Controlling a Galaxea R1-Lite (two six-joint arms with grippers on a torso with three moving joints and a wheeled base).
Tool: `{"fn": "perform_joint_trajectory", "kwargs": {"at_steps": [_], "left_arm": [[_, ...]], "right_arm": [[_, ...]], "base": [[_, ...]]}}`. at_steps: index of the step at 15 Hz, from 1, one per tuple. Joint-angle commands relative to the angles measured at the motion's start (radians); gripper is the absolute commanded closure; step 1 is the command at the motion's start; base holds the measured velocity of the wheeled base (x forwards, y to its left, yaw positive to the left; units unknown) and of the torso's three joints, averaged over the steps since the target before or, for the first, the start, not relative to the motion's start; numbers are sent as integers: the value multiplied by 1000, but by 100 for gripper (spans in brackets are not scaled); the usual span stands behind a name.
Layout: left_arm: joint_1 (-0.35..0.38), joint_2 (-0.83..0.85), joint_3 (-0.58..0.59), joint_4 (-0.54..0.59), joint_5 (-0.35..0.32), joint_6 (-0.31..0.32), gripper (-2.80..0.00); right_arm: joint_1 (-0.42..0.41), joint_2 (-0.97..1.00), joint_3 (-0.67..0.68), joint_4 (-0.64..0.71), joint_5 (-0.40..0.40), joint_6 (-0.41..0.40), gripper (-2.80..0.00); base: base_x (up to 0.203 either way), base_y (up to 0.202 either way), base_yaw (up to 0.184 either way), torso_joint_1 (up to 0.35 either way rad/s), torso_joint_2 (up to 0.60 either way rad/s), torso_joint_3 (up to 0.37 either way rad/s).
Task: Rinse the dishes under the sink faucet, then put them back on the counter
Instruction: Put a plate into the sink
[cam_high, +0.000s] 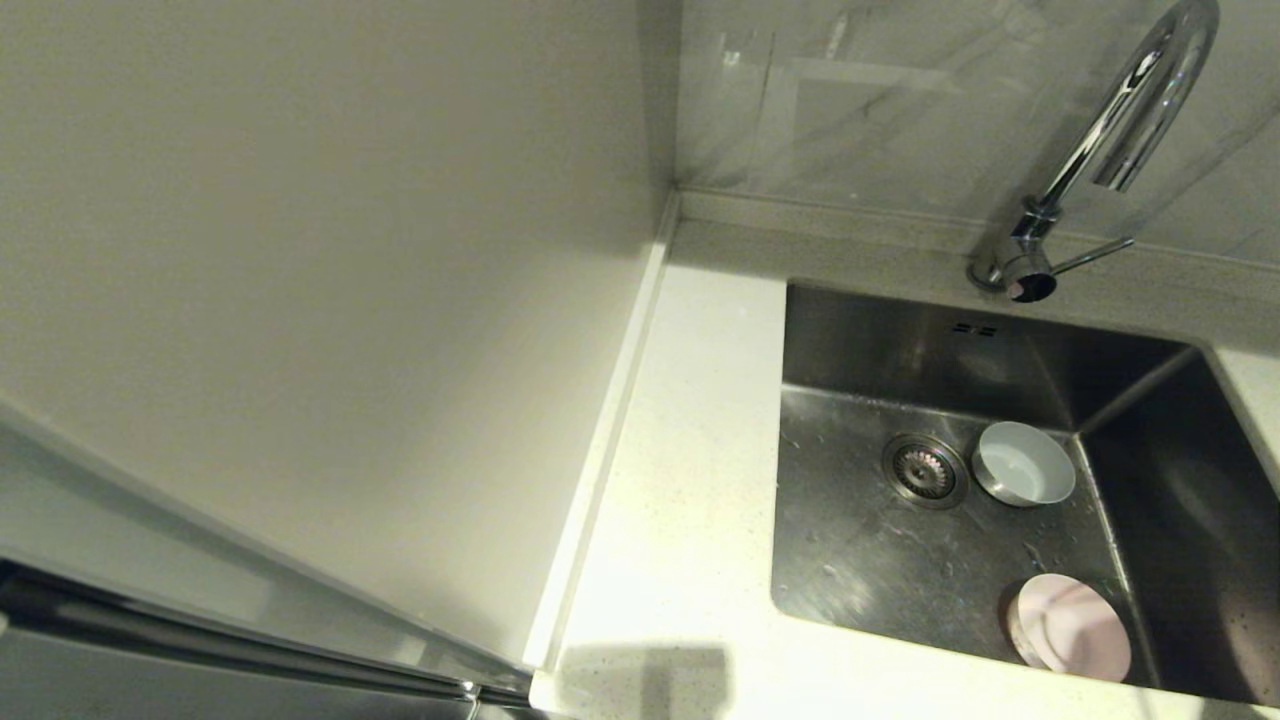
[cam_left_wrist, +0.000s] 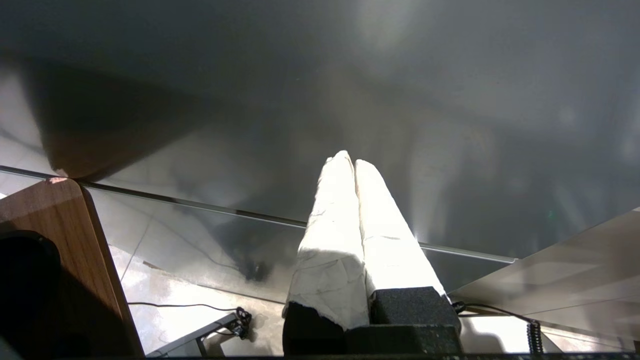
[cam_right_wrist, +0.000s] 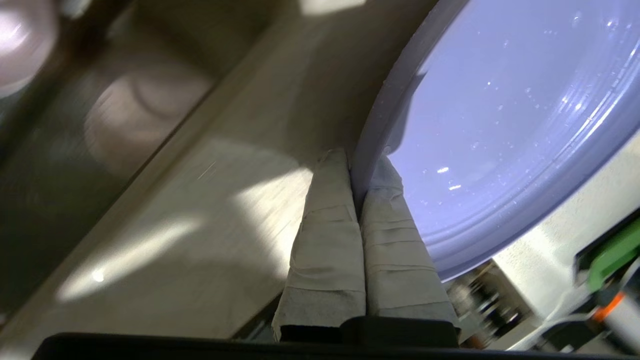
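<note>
The steel sink (cam_high: 860, 560) holds a white bowl (cam_high: 1022, 463) beside the drain strainer (cam_high: 924, 470) and a pale pink bowl (cam_high: 1068, 628) at the near right corner. The chrome faucet (cam_high: 1110, 150) arches above the basin's back edge. The white counter (cam_high: 680, 500) runs left of the sink. In the right wrist view my right gripper (cam_right_wrist: 361, 160) is shut on the rim of the lavender plate (cam_right_wrist: 500, 115), which is wet with droplets and held over the counter edge (cam_right_wrist: 240, 165). My left gripper (cam_left_wrist: 350, 162) is shut on nothing, parked away from the sink. Neither arm shows in the head view.
A grey marbled wall panel (cam_high: 900, 90) stands behind the faucet, and a plain wall (cam_high: 300, 250) bounds the counter on the left with a raised edge strip (cam_high: 610, 430). A wooden board (cam_left_wrist: 55, 240) and cables lie below the left gripper.
</note>
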Motion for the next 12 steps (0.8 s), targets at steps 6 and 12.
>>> {"fn": "perform_joint_trajectory", "kwargs": {"at_steps": [6,12], "left_arm": [[0,0,3,0,0,0,0],[0,0,2,0,0,0,0]], "right_arm": [[339,-245,9,96,-5,-1,0],[636,-274,-52,90,-5,-296,0]], "base": [[0,0,0,0,0,0],[0,0,0,0,0,0]]}}
